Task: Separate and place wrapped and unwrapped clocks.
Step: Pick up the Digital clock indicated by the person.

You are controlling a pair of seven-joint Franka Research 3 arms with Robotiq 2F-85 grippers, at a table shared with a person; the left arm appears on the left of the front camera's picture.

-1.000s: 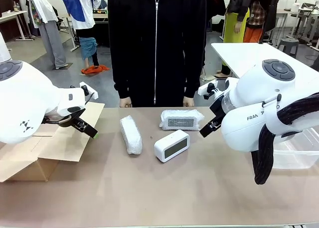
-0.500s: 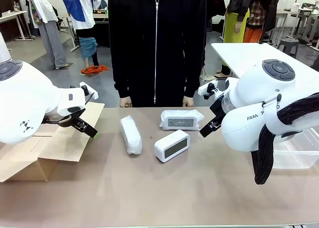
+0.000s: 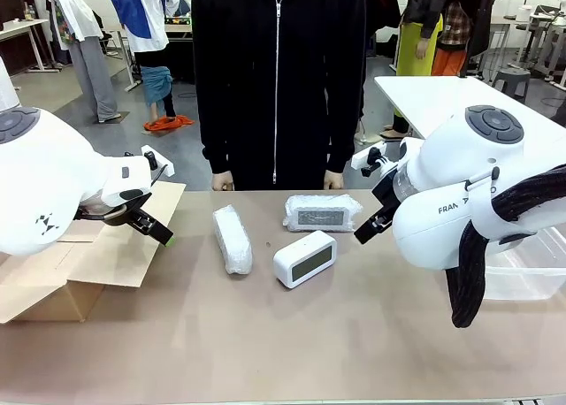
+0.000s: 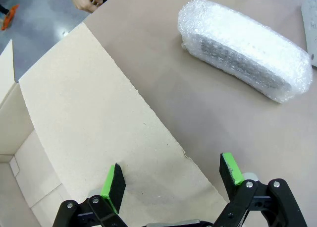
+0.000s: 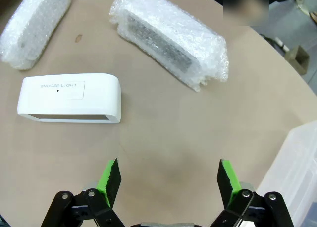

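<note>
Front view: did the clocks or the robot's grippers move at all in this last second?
Nothing visibly changed. The white clock, the left wrapped clock and the far wrapped clock lie where they were. The left gripper and the right gripper stay open and empty, and the person stands as before.

We see a big robot lab: two white robot arms (image 3: pixel 460 202) at our brown worktop (image 3: pixel 265 334), more tables (image 3: pixel 433 95) and people (image 3: pixel 141 25) standing behind.

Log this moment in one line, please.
left gripper open over box flap | right gripper open, empty | wrapped clocks, bare clock untouched
</note>
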